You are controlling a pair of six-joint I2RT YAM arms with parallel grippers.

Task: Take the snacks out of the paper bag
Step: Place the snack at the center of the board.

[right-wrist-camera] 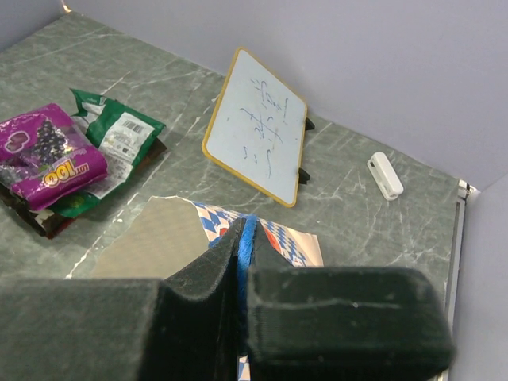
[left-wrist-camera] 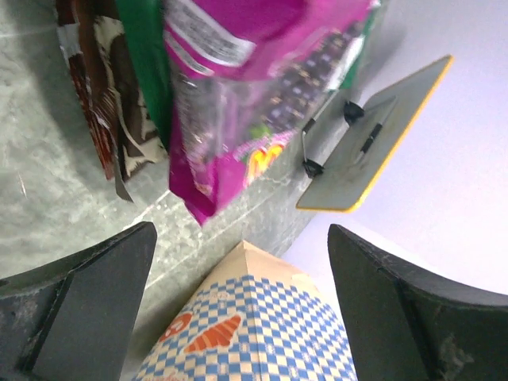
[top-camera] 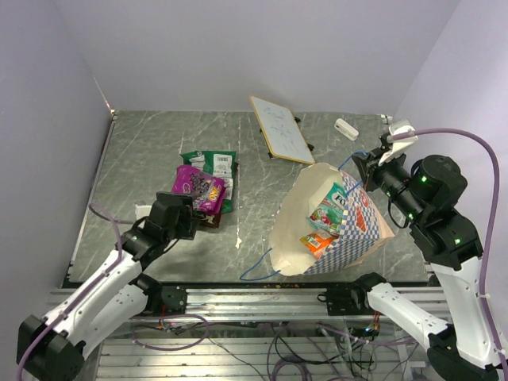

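- a grey marbled table (top-camera: 143, 151) is seen from above, with a robot arm on each side.
- the left claw (top-camera: 181, 216) is spread wide, and nothing is held between its fingers.
- just ahead of that claw's fingertips a small pile of snacks is laid out: a magenta packet (top-camera: 198, 186) on top, a green packet (top-camera: 213, 163) beyond and beneath it, and a brown packet (left-wrist-camera: 95, 103) at the pile's near edge.
- the paper bag (top-camera: 361, 230), blue-and-white checkered, is tipped on its side well away to the left claw's right, with its mouth turned toward that claw.
- inside the bag, against the cream lining, a teal packet (top-camera: 327, 213) and an orange packet (top-camera: 317, 242) can be made out, so the task is judged partly done.
- the right claw (top-camera: 367, 168) is pressed together on a blue cord handle (right-wrist-camera: 248, 238), with the bag's upper rim directly below it and held up by the cord.
- a small whiteboard (top-camera: 279, 128) and a white eraser-like block (top-camera: 346, 128) are seen beyond the right claw, apart from the bag.
- the step in hand is judged to be a return to the bag for another packet.
- the left claw is best lifted clear of the pile first, so the magenta packet is not dragged.
- the bag mouth should be entered low and centred, with fingers spread, and one packet pinched by an edge.
- the cord should be held taut by the right claw throughout, or the mouth may sag shut.
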